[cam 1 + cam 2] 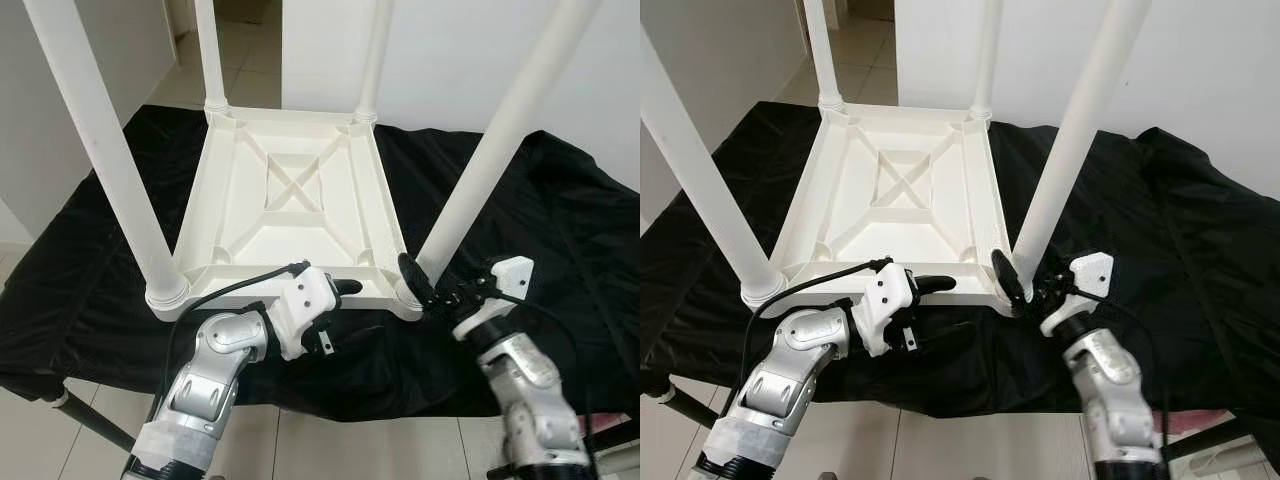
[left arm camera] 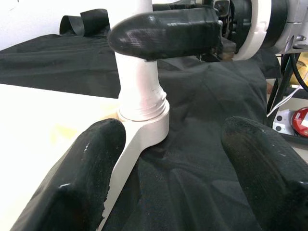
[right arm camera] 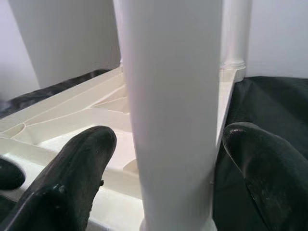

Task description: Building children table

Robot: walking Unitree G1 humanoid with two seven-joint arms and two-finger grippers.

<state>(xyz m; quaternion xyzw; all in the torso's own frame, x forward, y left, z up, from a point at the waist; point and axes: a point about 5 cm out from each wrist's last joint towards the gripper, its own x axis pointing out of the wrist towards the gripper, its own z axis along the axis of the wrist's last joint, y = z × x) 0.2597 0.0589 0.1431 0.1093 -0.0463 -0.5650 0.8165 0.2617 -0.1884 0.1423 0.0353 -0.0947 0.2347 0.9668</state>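
A white plastic children's table (image 1: 290, 200) lies upside down on a black cloth (image 1: 560, 230), its four legs pointing up. My right gripper (image 1: 440, 288) stands open at the near right corner. In the right wrist view its fingers (image 3: 72, 183) straddle the near right leg (image 3: 171, 120) just above its base, with a small gap on each side. My left gripper (image 1: 340, 305) is open at the table's near edge, left of that corner. One of its fingers (image 2: 82, 178) is over the white rim, the other over the cloth, and the leg's socket (image 2: 144, 103) lies ahead.
The black cloth drapes over a low platform whose front edge is close to me, with a dark support bar (image 1: 90, 420) under its left corner. White walls stand close behind and to the left. A red object (image 2: 301, 120) sits on the floor off to the right.
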